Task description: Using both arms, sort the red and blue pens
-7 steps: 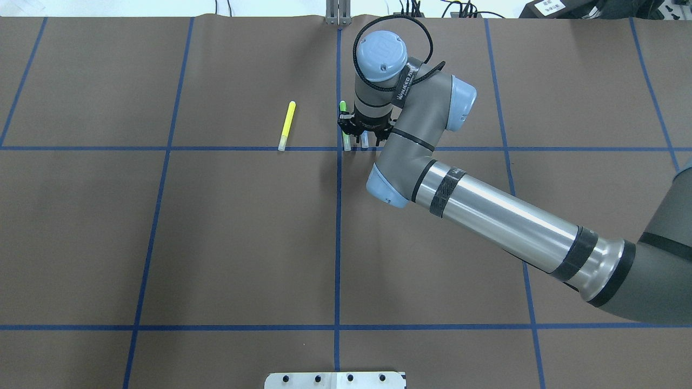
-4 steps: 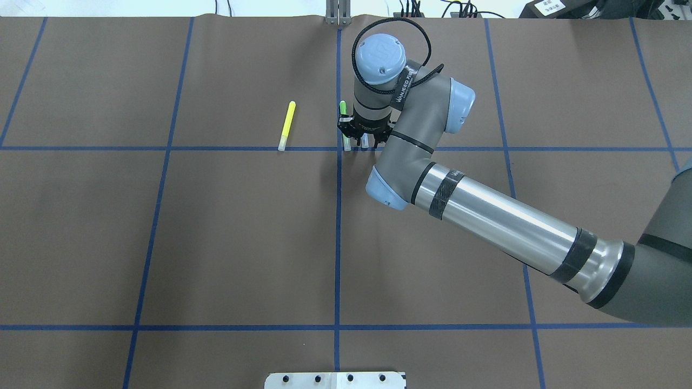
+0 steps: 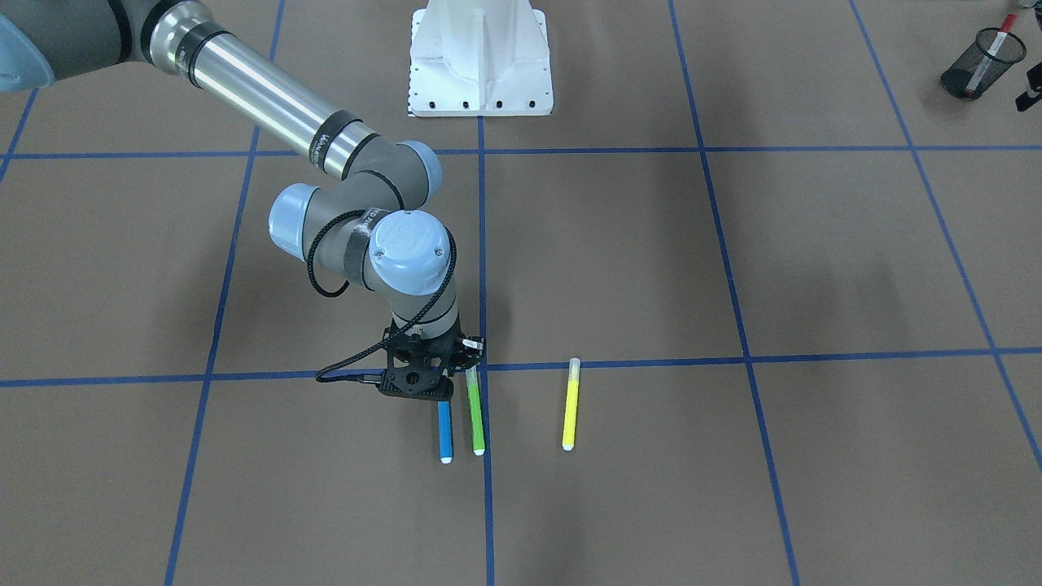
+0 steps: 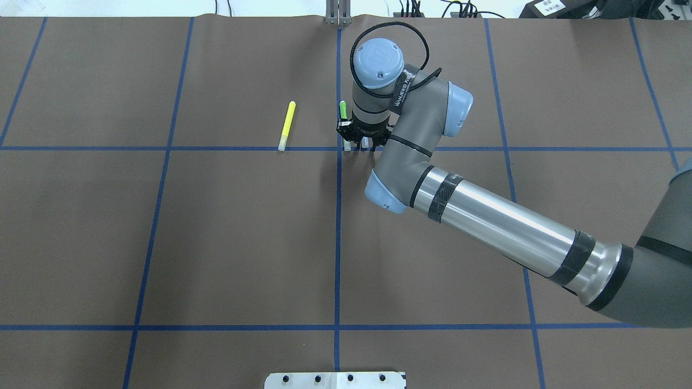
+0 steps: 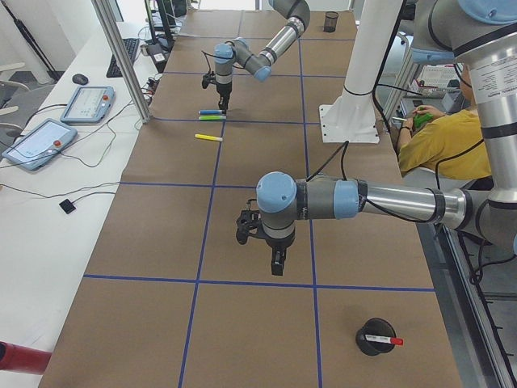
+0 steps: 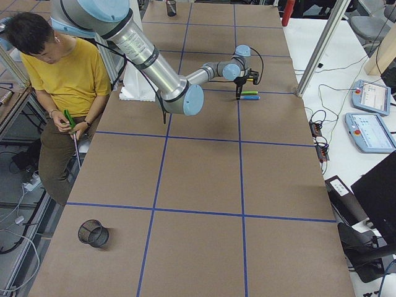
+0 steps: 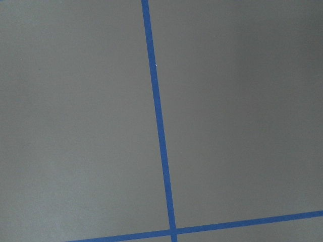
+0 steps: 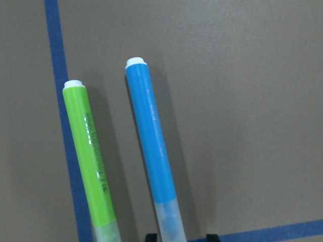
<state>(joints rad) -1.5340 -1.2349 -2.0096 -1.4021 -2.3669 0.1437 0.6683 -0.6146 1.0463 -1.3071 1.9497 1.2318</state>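
Observation:
The blue pen (image 8: 151, 146) lies on the brown table cover, close beside a green marker (image 8: 91, 161). My right gripper (image 8: 180, 236) hangs straight down over the blue pen's clear cap, open, one fingertip on each side of it. The front-facing view shows the blue pen (image 3: 444, 431) sticking out from under the right gripper (image 3: 425, 392). The red pen (image 5: 386, 340) stands in a black mesh cup (image 5: 373, 335). My left gripper (image 5: 277, 263) shows only in the exterior left view, above bare table, and it is open.
A yellow marker (image 4: 286, 125) lies left of the green marker (image 4: 342, 108). Blue tape lines divide the cover into squares. A second mesh cup (image 6: 93, 233) stands near the table's right end. A seated person (image 6: 62, 74) is beside the robot base (image 3: 480, 57).
The right wrist has sunk a little lower over the blue pen's cap. None of the pens has moved.

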